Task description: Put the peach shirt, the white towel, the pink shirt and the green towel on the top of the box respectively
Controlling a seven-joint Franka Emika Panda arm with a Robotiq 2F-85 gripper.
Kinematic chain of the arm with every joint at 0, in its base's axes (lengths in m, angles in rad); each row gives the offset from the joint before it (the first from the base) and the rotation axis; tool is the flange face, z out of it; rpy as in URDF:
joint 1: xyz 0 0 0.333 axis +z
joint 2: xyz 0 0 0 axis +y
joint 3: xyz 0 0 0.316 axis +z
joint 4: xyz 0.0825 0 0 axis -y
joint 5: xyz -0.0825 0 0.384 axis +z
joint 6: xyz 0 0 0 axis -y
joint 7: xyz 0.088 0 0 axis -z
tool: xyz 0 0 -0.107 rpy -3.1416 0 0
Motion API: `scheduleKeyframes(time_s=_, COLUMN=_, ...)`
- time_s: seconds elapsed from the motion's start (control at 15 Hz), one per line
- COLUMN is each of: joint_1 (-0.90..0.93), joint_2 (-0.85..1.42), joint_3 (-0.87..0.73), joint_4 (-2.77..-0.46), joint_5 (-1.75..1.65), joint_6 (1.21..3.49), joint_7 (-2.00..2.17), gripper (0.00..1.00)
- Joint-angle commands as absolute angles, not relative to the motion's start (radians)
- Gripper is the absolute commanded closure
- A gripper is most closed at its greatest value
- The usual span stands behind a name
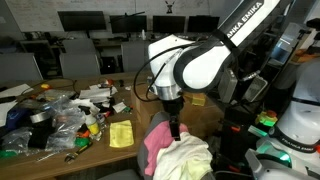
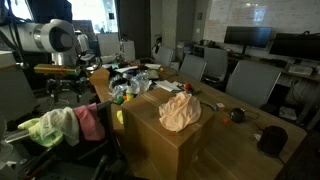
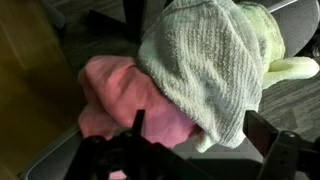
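Peach shirt (image 2: 180, 110) is up on the box (image 2: 165, 150), so we're onto the white towel (image 3: 200, 70). Our gripper (image 3: 195, 125) hangs wide open and empty, right above it. The towel lies bunched and nubbly just below, draped over the pink shirt (image 3: 115, 95), with the green towel (image 3: 275, 35) beyond. Next, we reckon: straight down, pinch a thick fold.
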State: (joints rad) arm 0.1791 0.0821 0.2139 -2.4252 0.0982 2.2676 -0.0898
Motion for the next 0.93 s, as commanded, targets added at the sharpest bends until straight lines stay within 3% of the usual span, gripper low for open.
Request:
scheduleKeyframes(time_s=0.0, joint_1=0.189, joint_2=0.068, joint_3=0.221, joint_4=-2.439, joint_5=0.135, joint_6=2.251, joint_7=-0.118, gripper=0.0)
scheduleKeyframes(time_s=0.87, joint_1=0.241, joint_2=0.121, joint_3=0.267, joint_4=-2.47, joint_5=0.111, joint_6=2.271, joint_7=-0.101, gripper=0.0)
